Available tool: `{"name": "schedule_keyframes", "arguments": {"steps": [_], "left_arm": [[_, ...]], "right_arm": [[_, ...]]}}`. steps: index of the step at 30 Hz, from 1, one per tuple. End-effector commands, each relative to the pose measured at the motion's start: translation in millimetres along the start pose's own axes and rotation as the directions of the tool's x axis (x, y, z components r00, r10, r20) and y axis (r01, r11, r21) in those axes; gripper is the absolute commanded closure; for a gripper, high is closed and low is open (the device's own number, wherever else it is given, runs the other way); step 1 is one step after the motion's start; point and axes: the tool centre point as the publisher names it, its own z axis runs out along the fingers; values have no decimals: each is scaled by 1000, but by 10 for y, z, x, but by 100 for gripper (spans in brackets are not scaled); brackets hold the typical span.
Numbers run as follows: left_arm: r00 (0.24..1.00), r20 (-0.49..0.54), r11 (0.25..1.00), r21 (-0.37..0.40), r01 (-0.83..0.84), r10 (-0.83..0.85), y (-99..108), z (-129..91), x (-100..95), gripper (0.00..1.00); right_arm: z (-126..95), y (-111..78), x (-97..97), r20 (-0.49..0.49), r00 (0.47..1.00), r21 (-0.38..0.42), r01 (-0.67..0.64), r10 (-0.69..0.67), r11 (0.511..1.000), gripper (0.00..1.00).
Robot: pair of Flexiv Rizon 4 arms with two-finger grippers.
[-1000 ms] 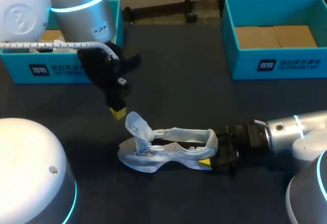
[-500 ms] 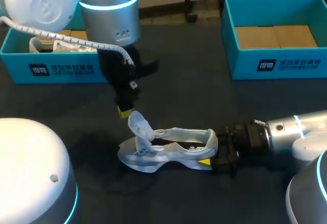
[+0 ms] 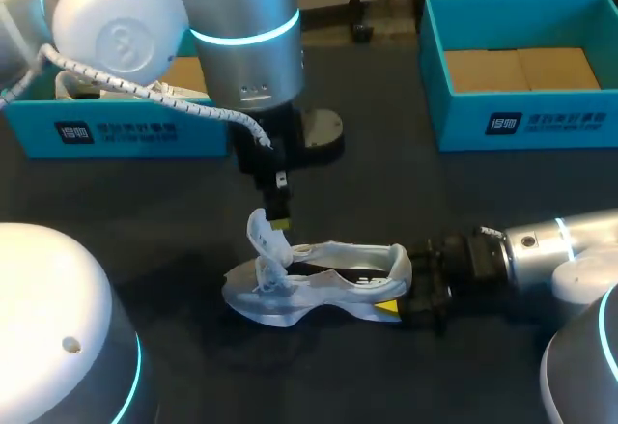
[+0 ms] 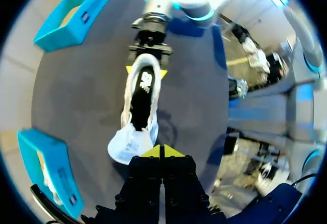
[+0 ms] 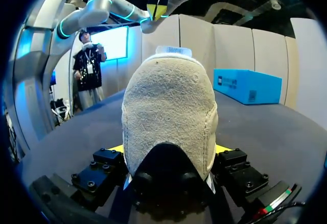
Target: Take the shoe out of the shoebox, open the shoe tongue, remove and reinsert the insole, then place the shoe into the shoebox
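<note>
Light: dim, from overhead.
Shadow: soft, beside the shoe (image 3: 319, 284) on the dark table (image 3: 367, 183).
Glow: cyan rings on left arm (image 3: 246, 33) and right arm (image 3: 563, 236).

Pale grey-white shoe (image 3: 309, 284), black insole (image 4: 140, 106) with a white mark; heel fabric speckled beige between the right end effector (image 3: 399, 281) fingers. Black bodies and bright yellow tips there and on the left end effector (image 3: 280, 223). Turquoise shoebox (image 3: 521, 120) beyond the right end effector, black print outside, brown cardboard floor. Dark charcoal table (image 3: 386, 192). Silver left arm (image 3: 246, 57) and right arm (image 3: 570, 240), glowing cyan rings.
</note>
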Motion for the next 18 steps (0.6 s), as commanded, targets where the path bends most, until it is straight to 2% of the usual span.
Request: {"name": "schedule_keyframes", "arguments": {"steps": [1,7,9,11,12,14,18], "left_arm": [[1000,-13,1000,-8,-8,8,-40,6,-64,100],[1000,-13,1000,-8,-8,8,-40,6,-64,100],[996,-73,999,20,-39,40,-133,57,-135,100],[998,-60,999,20,-25,27,-210,115,-186,100],[992,-107,997,31,-66,69,-259,147,-199,100],[997,-74,999,13,-38,39,-350,218,-233,100],[993,-90,997,1,-74,74,-507,344,-244,100]], "right_arm": [[-9,3,7,2,1000,2,-1,1,1000,100],[-9,3,7,2,1000,2,-1,1,1000,100],[-9,3,7,2,1000,2,-1,1,1000,100],[-9,3,7,2,1000,2,-1,1,1000,100],[-9,3,7,2,1000,2,-1,1,1000,100],[-9,3,7,2,1000,2,-1,1,1000,100],[-9,3,7,2,1000,2,-1,1,1000,100]]}}
